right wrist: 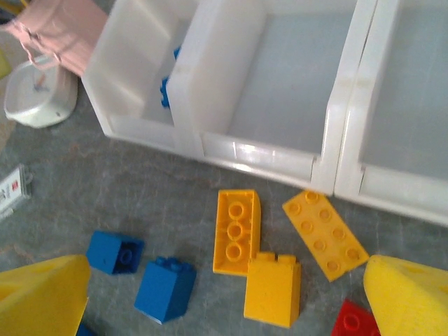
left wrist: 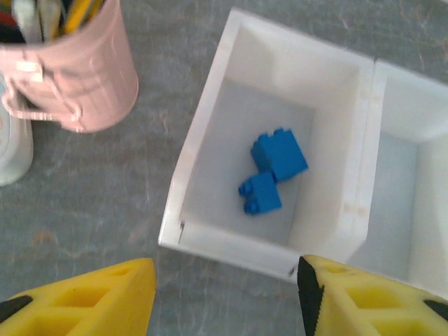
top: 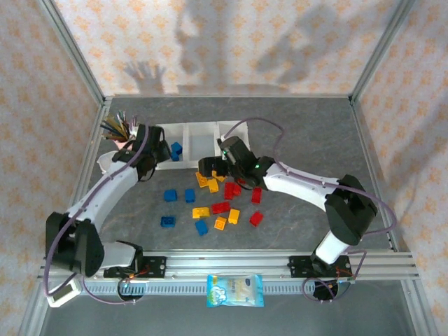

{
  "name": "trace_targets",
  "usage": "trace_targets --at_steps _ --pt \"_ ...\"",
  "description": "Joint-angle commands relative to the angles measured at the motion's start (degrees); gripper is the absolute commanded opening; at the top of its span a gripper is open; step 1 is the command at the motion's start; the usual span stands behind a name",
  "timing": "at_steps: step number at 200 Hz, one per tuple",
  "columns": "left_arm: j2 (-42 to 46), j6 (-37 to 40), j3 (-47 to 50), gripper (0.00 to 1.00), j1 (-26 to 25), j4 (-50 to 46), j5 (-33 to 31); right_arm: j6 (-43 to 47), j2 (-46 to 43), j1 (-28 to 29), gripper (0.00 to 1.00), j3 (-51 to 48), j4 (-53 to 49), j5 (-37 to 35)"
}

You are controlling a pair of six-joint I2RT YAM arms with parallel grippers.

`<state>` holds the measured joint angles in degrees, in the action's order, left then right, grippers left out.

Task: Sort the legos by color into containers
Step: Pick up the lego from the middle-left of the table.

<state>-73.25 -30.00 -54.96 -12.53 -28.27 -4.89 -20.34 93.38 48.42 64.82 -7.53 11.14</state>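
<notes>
Three joined white containers [top: 199,128] stand at the back. The left bin [left wrist: 210,140] holds two blue legos [left wrist: 278,154]. My left gripper [left wrist: 224,297] hovers open and empty just in front of that bin's near wall, and sits beside the bin [top: 162,150] from above. My right gripper [right wrist: 224,301] is open over loose yellow legos [right wrist: 236,231] before the middle bin [right wrist: 280,84]. A yellow block [right wrist: 271,288] lies between its fingers, with blue legos [right wrist: 164,288] to the left and a red one [right wrist: 357,322] to the right. Blue, red and yellow legos [top: 220,207] are scattered mid-table.
A pink pencil cup [left wrist: 70,63] and a small white dish [left wrist: 10,140] stand left of the bins. A snack packet [top: 235,290] lies on the front rail. The frame posts [top: 77,63] border the table.
</notes>
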Motion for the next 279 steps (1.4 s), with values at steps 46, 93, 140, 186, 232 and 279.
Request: trace_targets --at_steps 46,93,140,186,232,279 --pt "12.1 -9.7 15.3 0.69 -4.1 -6.6 2.4 -4.3 -1.2 3.3 1.0 -6.8 7.9 2.5" --pt "9.6 -13.3 18.5 0.76 -8.4 -4.6 1.0 -6.0 0.5 4.1 1.0 -8.6 10.6 1.1" --pt "4.6 -12.2 19.2 0.77 -9.1 1.4 3.2 -5.6 0.9 4.1 1.0 -8.8 11.0 0.6" --pt "-2.1 -10.1 18.0 0.78 -9.3 6.4 3.6 -5.6 1.3 4.1 1.0 -8.7 10.7 0.0" --pt "-6.8 -10.0 18.8 0.69 -9.3 8.8 2.0 -6.2 0.8 4.1 1.0 -9.7 11.4 0.0" --pt "-9.6 -9.7 19.7 0.53 -9.2 12.1 2.9 -5.9 0.3 4.1 1.0 -8.9 10.5 0.2"
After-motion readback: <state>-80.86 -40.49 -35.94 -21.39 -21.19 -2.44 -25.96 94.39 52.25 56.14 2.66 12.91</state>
